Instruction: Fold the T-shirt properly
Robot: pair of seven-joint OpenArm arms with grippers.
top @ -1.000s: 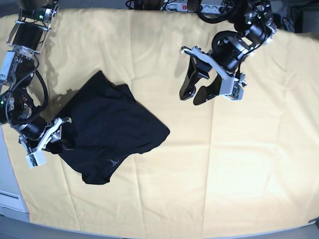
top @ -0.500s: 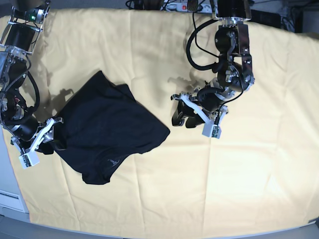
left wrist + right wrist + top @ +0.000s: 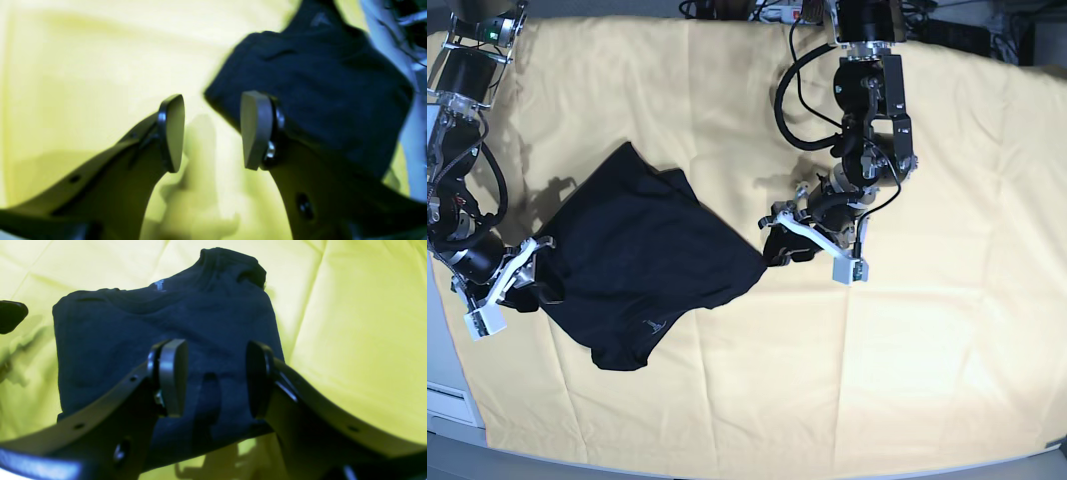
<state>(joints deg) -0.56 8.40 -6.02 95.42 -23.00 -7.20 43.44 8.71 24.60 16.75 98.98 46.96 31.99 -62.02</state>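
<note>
Two hands, both spread: R hand [image 3: 537,295] over one side of dark T-shirt [image 3: 642,250], L hand [image 3: 789,245] nr T-shirt's opposite corner. T-shirt bunched w/ small pale logo, lying on yellow cloth [image 3: 867,380]; cloth extends around T-shirt.

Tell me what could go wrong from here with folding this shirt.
The open black left gripper might miss the dark cotton-like T-shirt's near corner, since mostly yellow cloth shows between its fingers. It could pinch that cloth instead. The open black right gripper, over one side of the shirt, might bunch several layers if it closes there.
</note>
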